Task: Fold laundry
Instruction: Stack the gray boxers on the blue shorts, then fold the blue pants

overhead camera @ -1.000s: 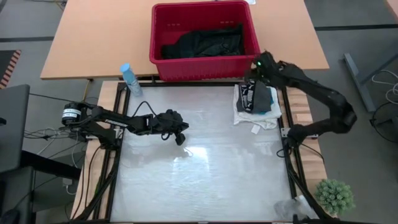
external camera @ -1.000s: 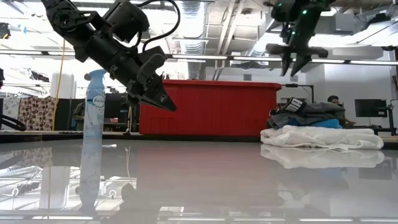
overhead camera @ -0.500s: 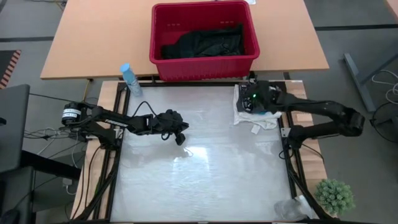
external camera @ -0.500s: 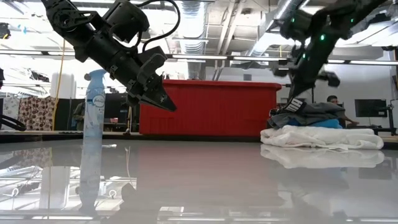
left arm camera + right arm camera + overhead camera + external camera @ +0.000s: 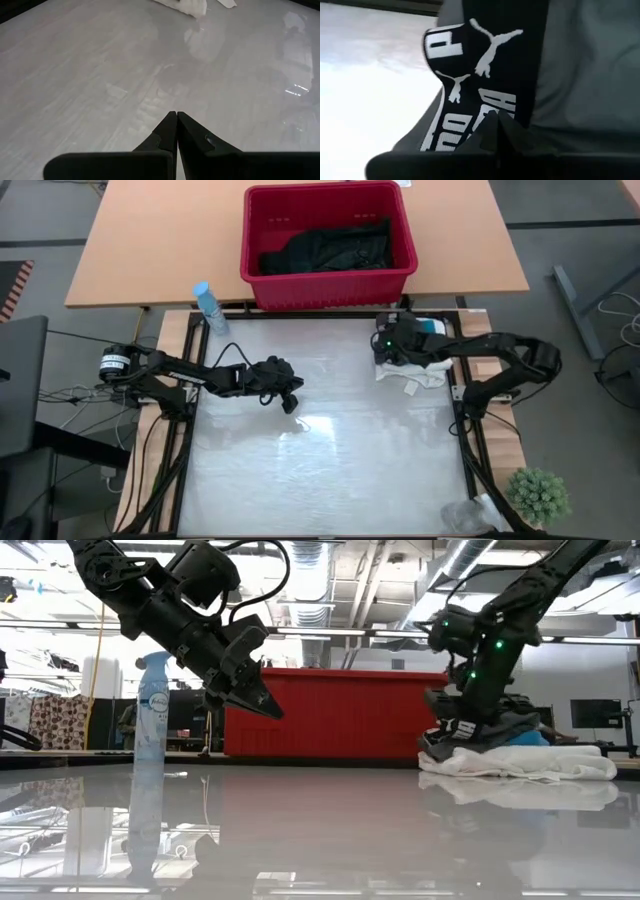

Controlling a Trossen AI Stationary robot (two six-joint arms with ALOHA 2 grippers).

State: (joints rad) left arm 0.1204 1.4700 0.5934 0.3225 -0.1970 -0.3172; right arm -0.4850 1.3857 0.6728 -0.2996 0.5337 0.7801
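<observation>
Currently right end effector [image 5: 386, 348] down on the laundry [image 5: 412, 366] stack at the counter's [image 5: 320, 460] far right, fingers pressed together against a black logo waistband [image 5: 470, 75]. Left end effector [image 5: 293, 402] closed, hovering mid-counter. More dark garments [image 5: 330, 248] in the red basket [image 5: 262, 280].

Garment stack [image 5: 412, 360] at table's [image 5: 320, 460] far right, basket [image 5: 328, 242] behind.
</observation>
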